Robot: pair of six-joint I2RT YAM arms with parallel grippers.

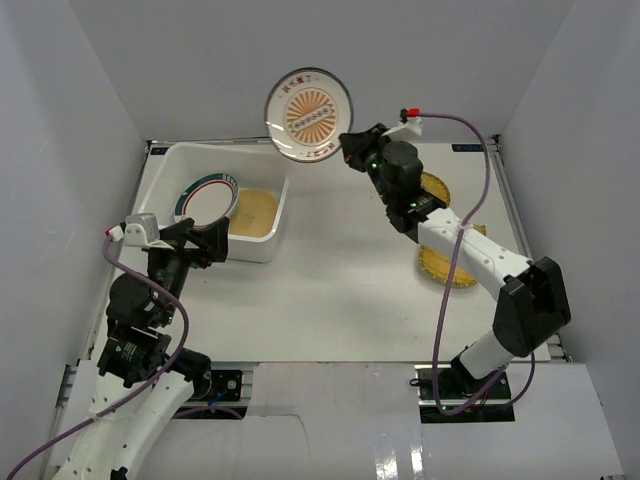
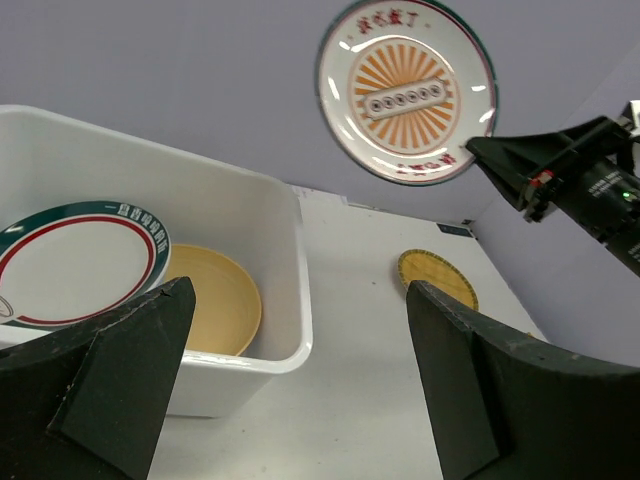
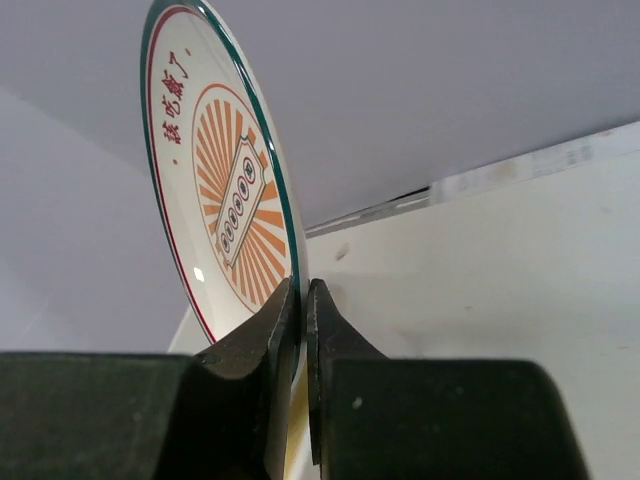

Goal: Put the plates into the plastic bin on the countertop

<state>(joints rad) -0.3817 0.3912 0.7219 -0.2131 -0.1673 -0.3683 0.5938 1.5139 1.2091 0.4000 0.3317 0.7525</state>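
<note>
**Grip.** The right gripper point(image 1: 345, 146) was closed on the rim of the sunburst plate point(image 1: 308, 113), with one finger on each face. It held the plate in the air, well clear of the desk point(image 1: 330, 300). The plate stood near upright, its decorated face turned toward the arm bases. In the wrist view it appeared at a slant, rising from the jaws.

**Governing relation.** The bin point(image 1: 283, 205) lay to the left of the held plate and lower, mouth up, on the far left part of the desk. The plate hung near the bin's far right corner, apparently outside the opening. The coming move was judged to need travel leftward and down, with the plate tipped away from upright.

**Other arm.** The left gripper point(image 1: 208, 240) was wide open and empty, just beside the bin's near wall. It was the nearer arm to the bin.

**Contents.** A rimmed plate point(image 1: 205, 197) leaned at the bin's left side. A pale yellow plate point(image 1: 255, 212) lay flat at its right. Two woven plates point(image 1: 450, 265) lay on the desk, partly under the right arm.

**Materials.**
- Sunburst plate: round, thin, rigid and glossy. The glaze looked slick, so an edge grip could slip.
- Bin: smooth white plastic with rounded corners and a flared rim.
</note>
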